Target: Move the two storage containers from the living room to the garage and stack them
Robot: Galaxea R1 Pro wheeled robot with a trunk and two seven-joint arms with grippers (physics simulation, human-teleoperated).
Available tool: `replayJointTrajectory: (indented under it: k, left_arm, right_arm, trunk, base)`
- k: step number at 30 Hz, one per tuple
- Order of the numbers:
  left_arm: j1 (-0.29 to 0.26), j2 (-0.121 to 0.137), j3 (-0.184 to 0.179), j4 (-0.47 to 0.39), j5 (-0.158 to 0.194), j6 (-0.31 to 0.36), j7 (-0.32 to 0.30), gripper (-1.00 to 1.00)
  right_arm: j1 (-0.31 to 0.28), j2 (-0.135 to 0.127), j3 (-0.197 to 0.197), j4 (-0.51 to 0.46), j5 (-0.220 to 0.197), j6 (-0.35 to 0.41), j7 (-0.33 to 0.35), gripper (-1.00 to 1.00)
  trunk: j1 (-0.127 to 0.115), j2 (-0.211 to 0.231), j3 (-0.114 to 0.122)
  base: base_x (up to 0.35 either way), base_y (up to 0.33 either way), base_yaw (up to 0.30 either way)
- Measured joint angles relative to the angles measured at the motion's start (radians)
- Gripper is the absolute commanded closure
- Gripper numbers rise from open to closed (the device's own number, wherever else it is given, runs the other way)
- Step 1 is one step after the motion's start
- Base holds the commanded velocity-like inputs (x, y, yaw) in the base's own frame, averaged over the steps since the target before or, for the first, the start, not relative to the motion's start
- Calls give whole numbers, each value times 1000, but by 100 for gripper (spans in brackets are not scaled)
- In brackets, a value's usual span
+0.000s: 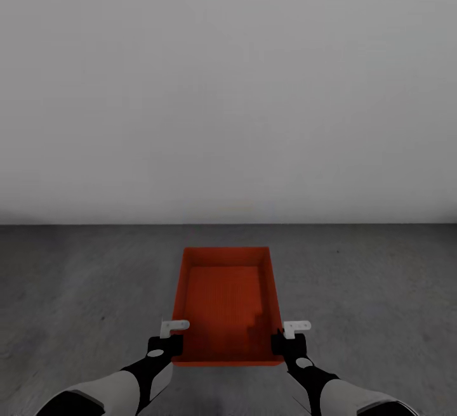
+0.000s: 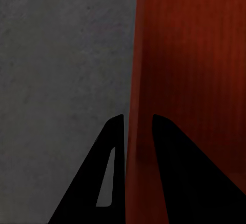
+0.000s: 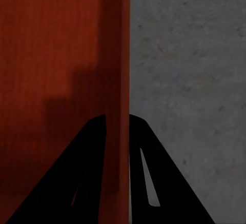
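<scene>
One orange-red storage container [image 1: 227,302] hangs in front of me over the dark grey concrete floor [image 1: 76,289], open side up and empty. My left gripper [image 1: 170,345] is shut on its left wall near the front corner. My right gripper [image 1: 284,342] is shut on its right wall. Up close, the left gripper [image 2: 137,119] has a black finger on each side of the thin red wall [image 2: 134,55]. Likewise the right gripper [image 3: 118,117] straddles the container's other wall [image 3: 123,44].
A plain pale grey wall [image 1: 228,86] rises straight ahead and meets the floor just beyond the container. Bare concrete [image 3: 189,80] stretches to both sides of the container.
</scene>
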Motion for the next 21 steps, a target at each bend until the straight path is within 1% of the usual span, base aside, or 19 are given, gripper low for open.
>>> replayJointTrajectory:
  k: [21]
  left_arm:
    - [0,0,1,0,-1,-1,0,100]
  right_arm:
    - [0,0,1,-2,0,1,-1,100]
  trunk:
    - [0,0,-34]
  base:
    - [0,0,0]
